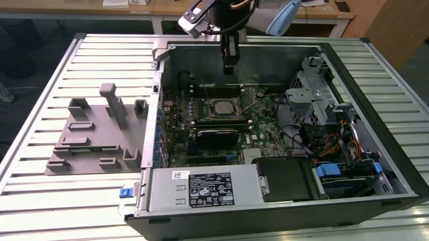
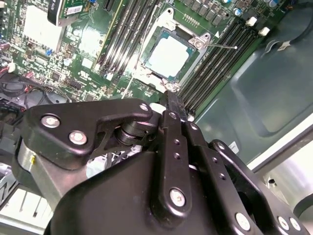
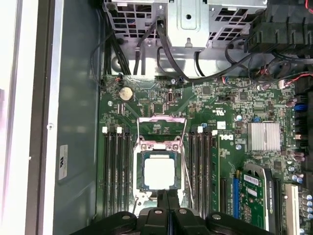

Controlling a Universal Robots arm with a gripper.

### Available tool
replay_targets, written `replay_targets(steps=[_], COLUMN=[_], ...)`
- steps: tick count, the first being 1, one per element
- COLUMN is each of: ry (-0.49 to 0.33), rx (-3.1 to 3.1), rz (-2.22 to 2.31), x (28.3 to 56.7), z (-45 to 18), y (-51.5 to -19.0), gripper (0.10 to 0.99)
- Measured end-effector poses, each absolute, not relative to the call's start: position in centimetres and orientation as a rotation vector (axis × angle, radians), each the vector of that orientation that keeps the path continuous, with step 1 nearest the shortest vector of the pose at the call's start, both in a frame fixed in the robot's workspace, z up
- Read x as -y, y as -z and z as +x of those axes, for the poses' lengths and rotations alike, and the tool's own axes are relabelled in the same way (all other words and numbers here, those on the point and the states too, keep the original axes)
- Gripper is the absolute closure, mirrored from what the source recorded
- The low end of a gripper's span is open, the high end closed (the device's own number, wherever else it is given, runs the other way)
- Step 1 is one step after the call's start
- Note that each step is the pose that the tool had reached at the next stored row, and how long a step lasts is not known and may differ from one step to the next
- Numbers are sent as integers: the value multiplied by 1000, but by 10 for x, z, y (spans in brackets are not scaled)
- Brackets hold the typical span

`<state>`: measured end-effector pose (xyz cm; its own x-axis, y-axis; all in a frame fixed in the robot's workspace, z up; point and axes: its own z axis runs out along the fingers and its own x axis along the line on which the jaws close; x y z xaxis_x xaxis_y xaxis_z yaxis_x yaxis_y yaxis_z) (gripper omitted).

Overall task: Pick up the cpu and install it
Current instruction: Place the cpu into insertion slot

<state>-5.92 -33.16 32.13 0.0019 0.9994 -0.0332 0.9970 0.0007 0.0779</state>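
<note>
Jaws pinched together, holding nothing; cpu (image 3: 159,174) lies in socket (image 3: 142,145), below jaws, not touching.

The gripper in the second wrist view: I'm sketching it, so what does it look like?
The gripper is matte black: flat, rounded linkage bars joined by silver screws, tapering to narrow jaws. In the exterior view the arm wears a pale blue cover.
</note>
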Motion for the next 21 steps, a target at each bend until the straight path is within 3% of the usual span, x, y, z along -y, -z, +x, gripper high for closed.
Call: replay_targets(steps=[10,21], ry=[-48,-48], rx=[-2165,-2165], rz=[2166,2166], x=[332,332], z=[-59,-59], y=[-332,-322], gripper=[980,980])
